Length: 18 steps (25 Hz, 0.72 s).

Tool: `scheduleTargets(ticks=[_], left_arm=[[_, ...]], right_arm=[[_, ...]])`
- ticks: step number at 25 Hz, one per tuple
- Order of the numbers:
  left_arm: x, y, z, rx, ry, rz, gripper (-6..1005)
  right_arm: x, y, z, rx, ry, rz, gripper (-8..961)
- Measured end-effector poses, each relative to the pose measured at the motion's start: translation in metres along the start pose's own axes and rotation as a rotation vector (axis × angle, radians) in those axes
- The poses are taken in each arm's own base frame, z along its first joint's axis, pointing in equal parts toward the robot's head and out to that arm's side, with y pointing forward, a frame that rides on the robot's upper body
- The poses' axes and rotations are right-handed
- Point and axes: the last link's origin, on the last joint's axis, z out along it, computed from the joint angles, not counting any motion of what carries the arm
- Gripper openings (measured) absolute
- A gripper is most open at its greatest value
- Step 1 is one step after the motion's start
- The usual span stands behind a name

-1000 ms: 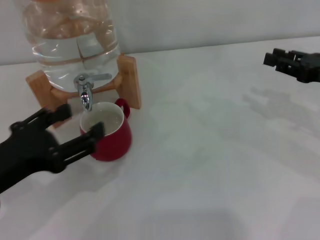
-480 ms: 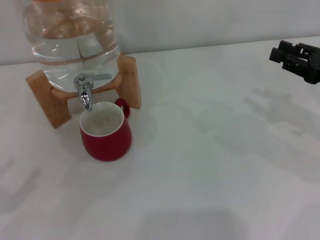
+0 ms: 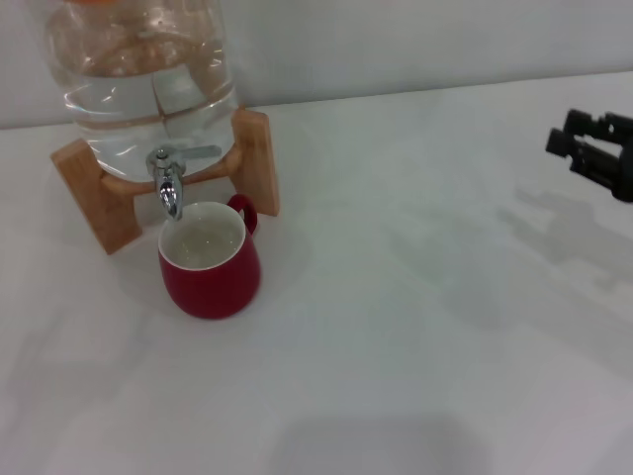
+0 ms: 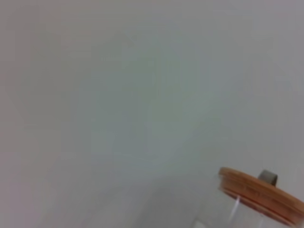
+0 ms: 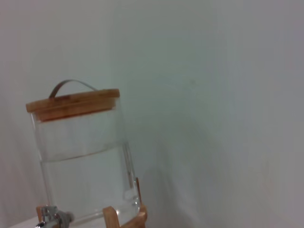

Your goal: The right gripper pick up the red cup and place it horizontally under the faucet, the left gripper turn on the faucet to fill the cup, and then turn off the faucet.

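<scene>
Red cup standing upright under the faucet, both arms clear of it.

The red cup (image 3: pixel 210 259) sits on the white table (image 3: pixel 415 297), its cream inside directly below the spout of the chrome faucet (image 3: pixel 168 181), handle turned toward the wooden stand (image 3: pixel 252 158) that carries the clear water jar (image 3: pixel 138 79). The right gripper (image 3: pixel 593 153) hangs well apart at the table's far right edge; whether its fingers are wide or narrow I cannot tell. The left gripper is out of view. The jar's wooden lid (image 5: pixel 72 103) appears, probably tilted by the camera.
</scene>
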Motion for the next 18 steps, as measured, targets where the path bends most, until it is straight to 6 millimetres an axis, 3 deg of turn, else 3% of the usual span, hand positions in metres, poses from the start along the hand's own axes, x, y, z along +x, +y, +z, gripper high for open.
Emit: scheduleTargets(ticks=[6,18], left_arm=[[-0.002,-0.001,0.005,-0.008,-0.010,0.008,876],[-0.005,0.000,0.014,-0.031,-0.037,0.009,876]], right_arm=[[0.010,0.007,-0.005,0.020,-0.010,-0.026,402],[0.010,0.007,-0.003,0.016,-0.015,-0.020,402]])
